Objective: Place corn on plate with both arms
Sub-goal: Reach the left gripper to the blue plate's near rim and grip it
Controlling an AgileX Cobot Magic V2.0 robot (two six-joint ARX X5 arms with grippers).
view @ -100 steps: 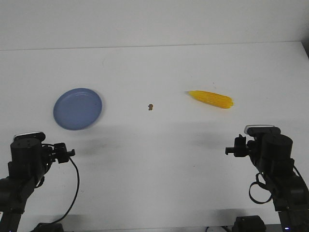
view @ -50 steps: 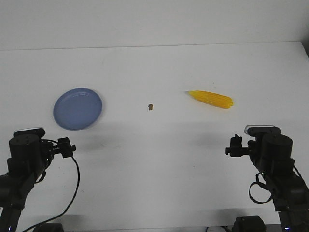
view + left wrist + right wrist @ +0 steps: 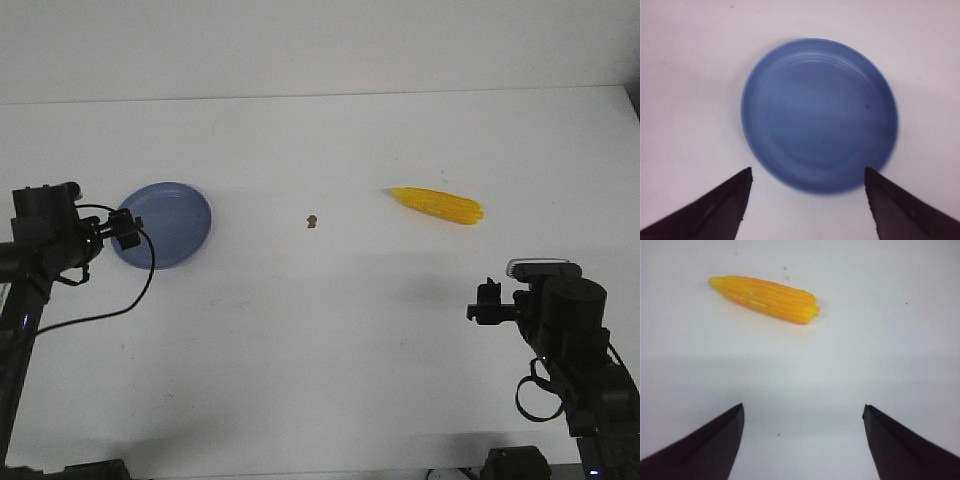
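The yellow corn (image 3: 437, 205) lies on the white table at the right, its pale tip pointing left; it also shows in the right wrist view (image 3: 765, 298). The blue plate (image 3: 170, 222) sits at the left, empty, and fills the left wrist view (image 3: 820, 115). My left gripper (image 3: 807, 170) is open and empty, its fingertips just short of the plate's near rim. My left arm (image 3: 45, 235) stands beside the plate's left edge. My right gripper (image 3: 802, 406) is open and empty, well short of the corn. My right arm (image 3: 560, 310) is near the front right.
A tiny brown speck (image 3: 312, 220) lies on the table between plate and corn. A black cable (image 3: 130, 290) hangs from the left arm. The table's far edge runs along the back wall.
My left arm has swung forward from the front left corner to the plate's left edge. The right arm, corn and plate have not moved.
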